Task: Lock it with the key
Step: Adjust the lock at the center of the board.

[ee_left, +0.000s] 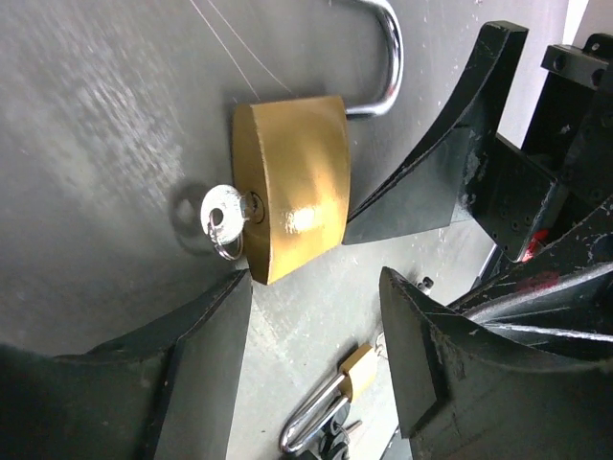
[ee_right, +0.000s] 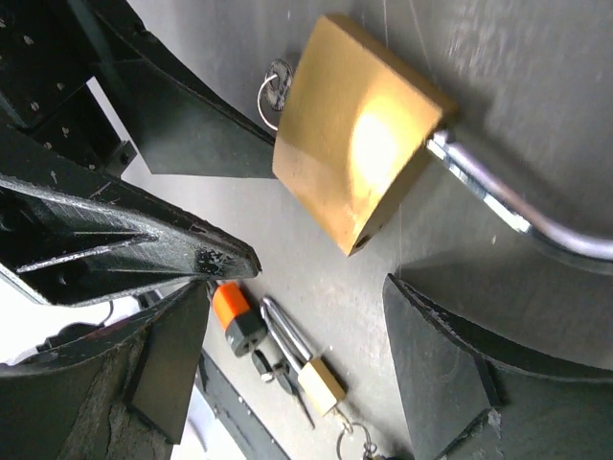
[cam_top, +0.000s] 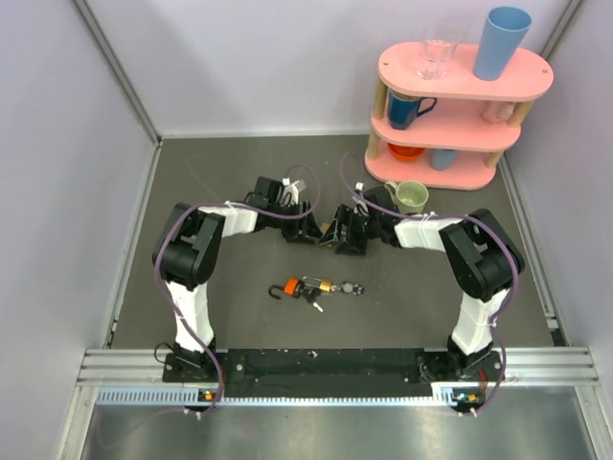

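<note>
A large brass padlock (ee_left: 292, 187) with a silver steel shackle (ee_left: 391, 57) lies flat on the dark grey bench (cam_top: 239, 316), in the middle between the two arms. The small silver key (ee_left: 222, 213) sits in the keyhole at the bottom end of this padlock. Its round head sticks out and a thin wire ring hangs from it.

The left jaws stand apart and are not clamped on anything. In the left wrist view, one black finger (ee_left: 192, 374) has its tip at the padlock's corner just beside the key, and the other finger is apart from the brass body.

The right jaws are also apart and hold nothing. The padlock lies just beyond the tips of the fingers (ee_right: 460, 383). One tip is very near the corner where the shackle comes out, but I cannot tell if it touches.

Closer to the arm bases lie an orange-and-black padlock (cam_top: 292, 286), a tiny brass padlock (cam_top: 326, 286) and some small keys (ee_right: 278, 369), close together and well apart from the big padlock.

In the far right corner stands a pink three-level shelf (cam_top: 460, 105) with cups on it, and a pale green mug (cam_top: 412, 196) is on the bench in front of it.
</note>
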You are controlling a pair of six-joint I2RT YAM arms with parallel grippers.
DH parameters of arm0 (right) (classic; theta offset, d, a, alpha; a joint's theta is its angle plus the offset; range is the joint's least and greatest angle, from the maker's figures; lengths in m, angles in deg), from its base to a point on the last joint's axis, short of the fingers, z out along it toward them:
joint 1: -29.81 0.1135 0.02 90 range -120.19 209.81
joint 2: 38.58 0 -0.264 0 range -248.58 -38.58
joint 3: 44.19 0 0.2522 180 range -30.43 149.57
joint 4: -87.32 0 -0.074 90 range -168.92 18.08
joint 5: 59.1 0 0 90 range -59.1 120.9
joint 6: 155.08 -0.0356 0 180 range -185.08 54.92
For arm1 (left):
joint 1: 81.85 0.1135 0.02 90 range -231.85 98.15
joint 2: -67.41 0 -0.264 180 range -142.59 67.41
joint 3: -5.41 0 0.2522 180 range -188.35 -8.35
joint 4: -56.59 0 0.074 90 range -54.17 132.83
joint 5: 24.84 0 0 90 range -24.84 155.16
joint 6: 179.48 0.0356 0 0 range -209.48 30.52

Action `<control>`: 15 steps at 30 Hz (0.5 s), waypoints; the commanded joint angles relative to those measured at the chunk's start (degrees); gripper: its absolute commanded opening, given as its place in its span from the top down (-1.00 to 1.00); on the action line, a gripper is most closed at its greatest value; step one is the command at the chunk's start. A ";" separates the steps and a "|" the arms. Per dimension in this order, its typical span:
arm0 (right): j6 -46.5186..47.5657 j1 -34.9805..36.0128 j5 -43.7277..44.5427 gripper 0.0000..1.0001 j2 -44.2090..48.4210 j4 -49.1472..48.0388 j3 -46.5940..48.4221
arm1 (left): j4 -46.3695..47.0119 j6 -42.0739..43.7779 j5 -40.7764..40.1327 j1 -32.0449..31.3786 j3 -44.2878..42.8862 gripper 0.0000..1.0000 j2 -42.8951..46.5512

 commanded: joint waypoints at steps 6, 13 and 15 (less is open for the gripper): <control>-0.72 -0.21 2.40 -0.50 6.17 -5.73 -3.18 | 6.53 -3.73 -0.24 -1.93 8.10 -0.29 8.27; 1.21 -0.30 3.63 -0.54 12.49 -5.29 -6.78 | -2.26 0.13 -3.24 2.20 1.00 -0.37 11.01; 0.87 -0.38 3.98 -0.54 13.29 -5.81 -7.67 | -4.98 1.54 -4.03 3.08 -1.29 -0.40 10.49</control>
